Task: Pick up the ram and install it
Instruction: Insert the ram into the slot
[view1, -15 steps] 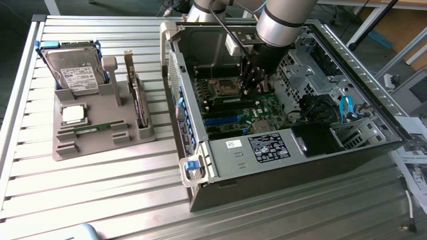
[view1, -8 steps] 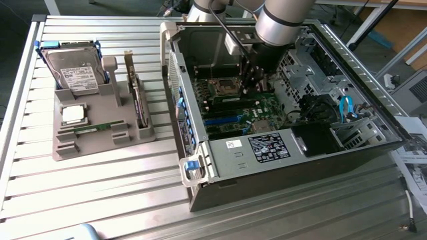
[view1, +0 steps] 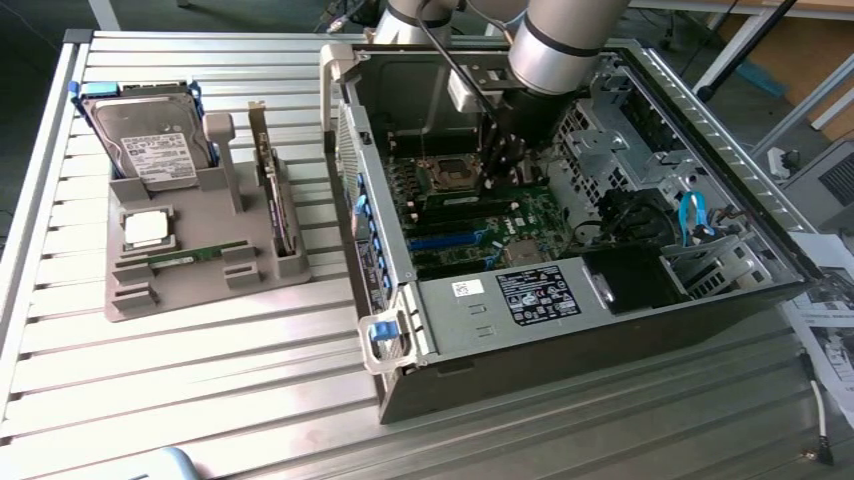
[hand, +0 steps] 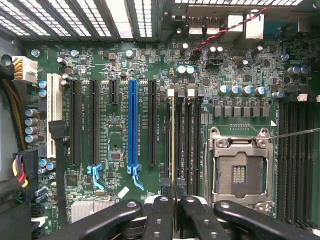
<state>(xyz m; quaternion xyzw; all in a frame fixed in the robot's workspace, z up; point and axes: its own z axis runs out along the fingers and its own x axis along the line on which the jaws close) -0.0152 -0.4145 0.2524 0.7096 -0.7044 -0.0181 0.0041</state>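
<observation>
One ram (hand: 173, 142) between the jaws

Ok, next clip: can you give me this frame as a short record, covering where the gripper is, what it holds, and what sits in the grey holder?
setting: open computer case on a slatted metal table
position: gripper inside the case, above the memory slots, beside the empty CPU socket
grip: shut on a thin ram stick seen edge-on, lined up along a slot
seated in slot: cannot tell
grey holder: hard drive, processor chip, expansion card, second ram stick
</observation>
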